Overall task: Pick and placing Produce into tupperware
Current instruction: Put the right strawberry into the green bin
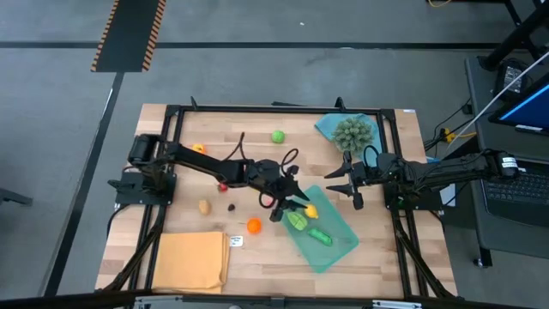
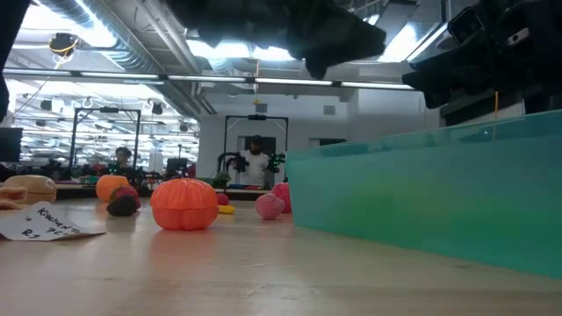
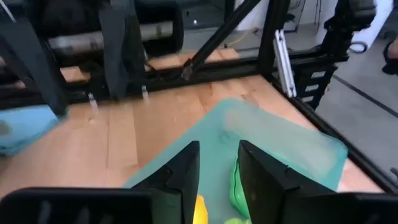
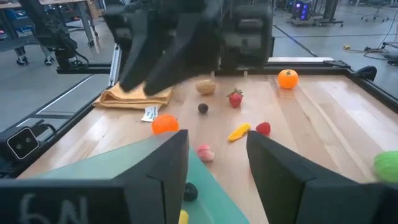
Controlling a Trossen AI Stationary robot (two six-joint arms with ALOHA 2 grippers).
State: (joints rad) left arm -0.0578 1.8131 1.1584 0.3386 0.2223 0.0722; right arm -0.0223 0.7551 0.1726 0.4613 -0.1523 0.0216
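Left gripper [image 1: 287,206] hovers over the tupperware's [image 1: 343,249] far-left end, fingers slightly apart and holding nothing, yellow produce piece [image 3: 199,210] just beneath.

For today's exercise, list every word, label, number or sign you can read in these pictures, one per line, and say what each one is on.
Handwriting on the small white paper tag lying on the table near the orange pumpkin toy: too blurred to read for sure.
"6N", or something like it, on the dark part at the bottom of the right wrist view: faint, uncertain.
Laptop screen beside the table: too small to read.
Nothing else carries readable text.
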